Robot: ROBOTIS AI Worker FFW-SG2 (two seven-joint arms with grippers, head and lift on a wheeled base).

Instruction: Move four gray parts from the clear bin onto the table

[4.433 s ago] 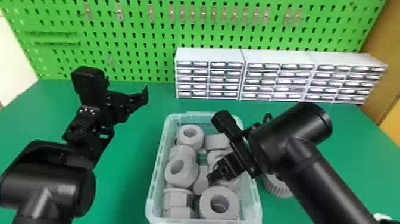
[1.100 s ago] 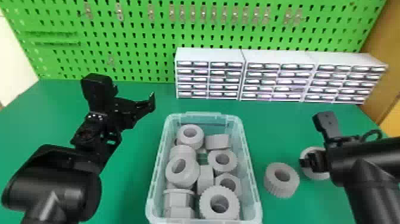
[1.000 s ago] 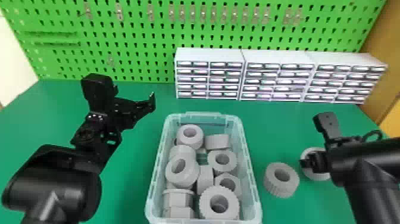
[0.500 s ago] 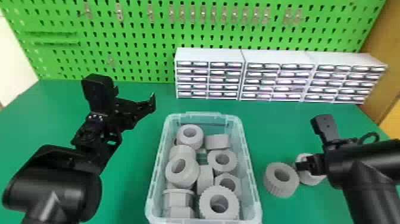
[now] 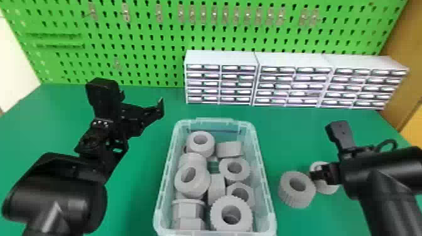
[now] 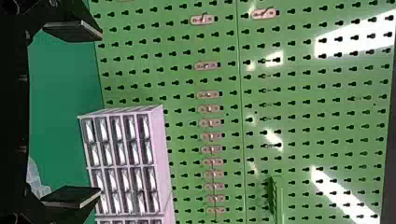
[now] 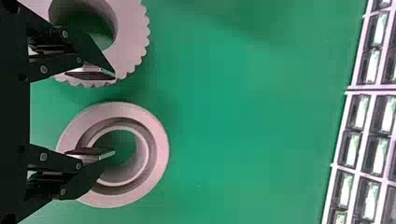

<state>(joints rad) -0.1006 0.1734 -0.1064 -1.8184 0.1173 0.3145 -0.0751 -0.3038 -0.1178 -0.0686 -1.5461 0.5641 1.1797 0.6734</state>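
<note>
While the right gripper (image 5: pixel 315 176) is over the table to the right of the clear bin (image 5: pixel 269 204), its two fingers stand well apart, with nothing squeezed between them. In the right wrist view, one finger (image 7: pixel 95 154) reaches over the hole of a smooth gray ring (image 7: pixel 156 154), and the other finger (image 7: pixel 93 74) overlaps the edge of a toothed gray ring (image 7: pixel 135 32). Both rings sit flat on the green table (image 5: pixel 301 131), close beside each other, the toothed one nearer the bin. Whether the fingers touch either ring, I cannot tell. Inside the bin is a heap of more gray parts (image 5: pixel 230 216), thick rings and nut shapes, some lying with the hole up and others tipped on their sides. Over the table to the left of the bin, toward its far end, is the left gripper (image 5: pixel 142 101), its fingers spread wide and empty. Beyond the bin, white drawer cabinets (image 5: pixel 223 58) stand in a row, stretching off to its right, and behind them rises a green pegboard (image 5: pixel 141 62) with small metal hooks (image 5: pixel 203 14).
</note>
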